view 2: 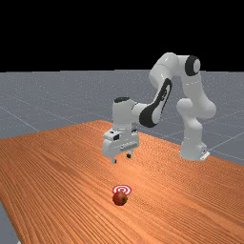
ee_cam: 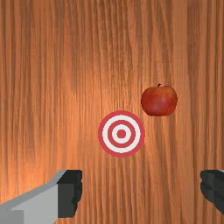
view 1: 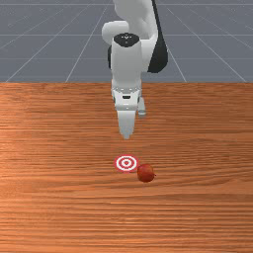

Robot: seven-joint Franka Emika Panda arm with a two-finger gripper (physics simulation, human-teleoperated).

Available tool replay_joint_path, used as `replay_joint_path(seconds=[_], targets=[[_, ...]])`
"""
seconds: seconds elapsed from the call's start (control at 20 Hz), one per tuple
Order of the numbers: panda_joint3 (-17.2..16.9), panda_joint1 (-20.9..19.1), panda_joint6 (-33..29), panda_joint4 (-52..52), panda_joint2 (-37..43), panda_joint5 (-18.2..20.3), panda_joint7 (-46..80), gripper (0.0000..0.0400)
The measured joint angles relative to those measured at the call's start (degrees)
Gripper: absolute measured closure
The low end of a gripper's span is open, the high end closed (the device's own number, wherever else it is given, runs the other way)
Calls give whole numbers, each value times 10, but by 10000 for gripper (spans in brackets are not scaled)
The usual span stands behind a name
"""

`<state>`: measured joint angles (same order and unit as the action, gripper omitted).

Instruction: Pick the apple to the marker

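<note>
Hanging above the table, the gripper has its fingers spread wide, gripping nothing. The red apple rests on the wood, lower than the gripper and out past the red-and-white bullseye marker, just beside it.

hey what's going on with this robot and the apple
The robot arm has hold of nothing right now. Its gripper is open and hangs above the table. The apple lies on the wood just beside the red and white marker, not on it, toward the front view's right. So the apple has not been picked up or put on the marker yet.
</note>
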<state>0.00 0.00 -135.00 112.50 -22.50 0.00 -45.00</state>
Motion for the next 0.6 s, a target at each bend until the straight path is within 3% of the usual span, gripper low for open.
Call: replay_joint_path(seconds=[0.05,0.15,0.25,0.3,0.35,0.4,0.5,0.6], targets=[[0,0,0,0,0,0,0,151],[-3,2,5,-1,0,2,18,56],[-4,3,6,-2,1,2,24,21],[-27,25,45,10,23,-6,163,167],[-45,44,83,5,40,-6,297,257],[-62,59,116,-6,46,-1,427,312],[-91,83,173,-33,41,23,675,367],[-107,89,206,-50,32,47,801,388]])
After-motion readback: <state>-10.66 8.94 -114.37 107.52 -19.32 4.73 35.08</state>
